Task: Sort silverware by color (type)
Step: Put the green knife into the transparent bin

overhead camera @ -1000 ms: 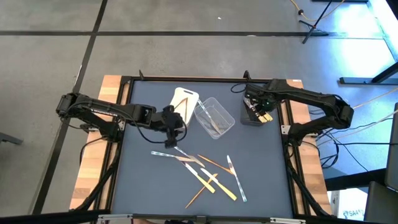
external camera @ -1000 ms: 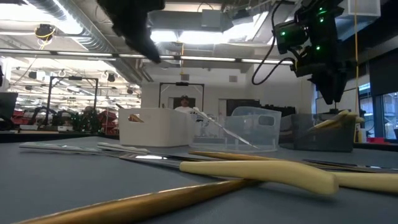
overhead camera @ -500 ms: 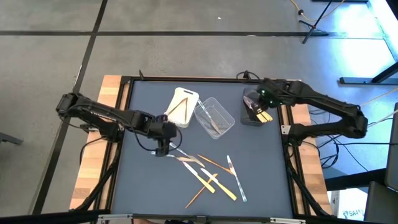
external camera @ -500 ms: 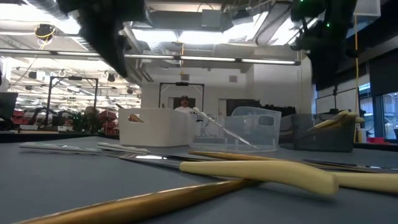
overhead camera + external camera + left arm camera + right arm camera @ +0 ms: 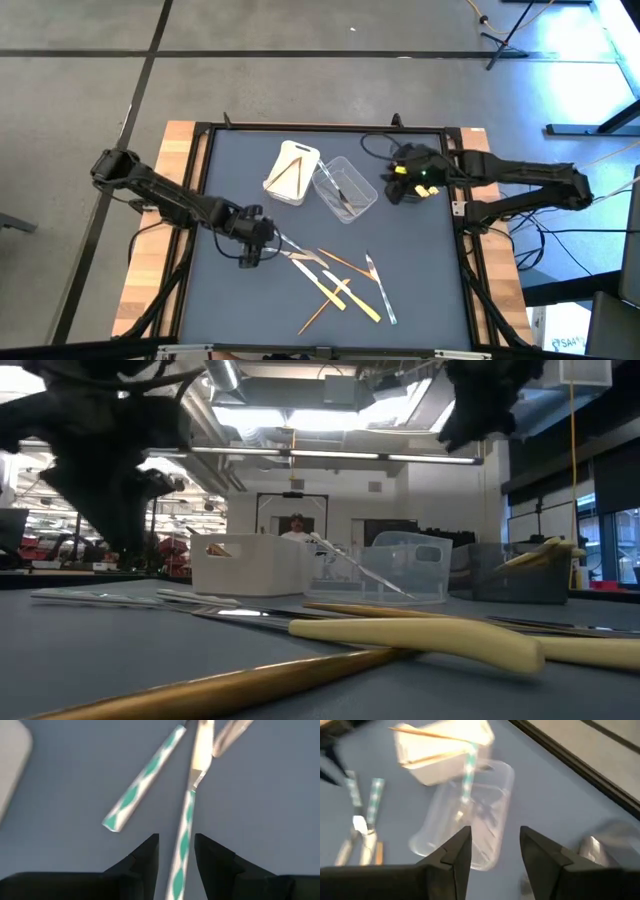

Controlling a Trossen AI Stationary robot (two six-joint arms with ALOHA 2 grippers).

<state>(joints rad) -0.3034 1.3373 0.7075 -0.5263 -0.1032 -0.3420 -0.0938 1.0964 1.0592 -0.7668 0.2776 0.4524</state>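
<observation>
Left tool point(image 5: 176, 851), open and empty, is set astride a clear knife point(image 5: 186, 827) for pickup; right tool point(image 5: 495, 851), open and empty, is held near the tubs point(image 5: 345, 188).

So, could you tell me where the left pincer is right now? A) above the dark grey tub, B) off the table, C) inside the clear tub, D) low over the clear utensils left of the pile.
D: the left pincer straddles a clear utensil, jaws open.

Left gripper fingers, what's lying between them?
In the left wrist view, a clear utensil handle runs between the open left gripper fingers, flat on the table.
</observation>
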